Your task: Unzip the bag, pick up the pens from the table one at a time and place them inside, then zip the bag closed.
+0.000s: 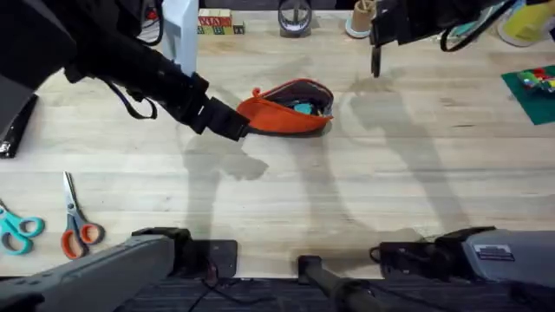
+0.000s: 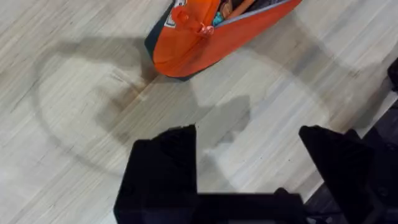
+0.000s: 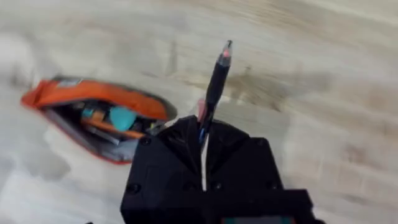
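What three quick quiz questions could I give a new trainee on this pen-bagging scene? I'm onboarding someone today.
1. True or false: the bag is zipped shut.
2. What does the right gripper hold? A) scissors B) a black pen C) nothing
3. Fill in: the left gripper is ___, with the table showing between its fingers.

Key: 1 false, it gapes open with a teal item inside; 2 B; 3 open.

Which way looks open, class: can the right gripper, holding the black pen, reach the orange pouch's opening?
Probably yes. The right gripper grips the black pen, the orange pouch gapes unzipped, and bare table lies between; the left gripper sits at its far end.
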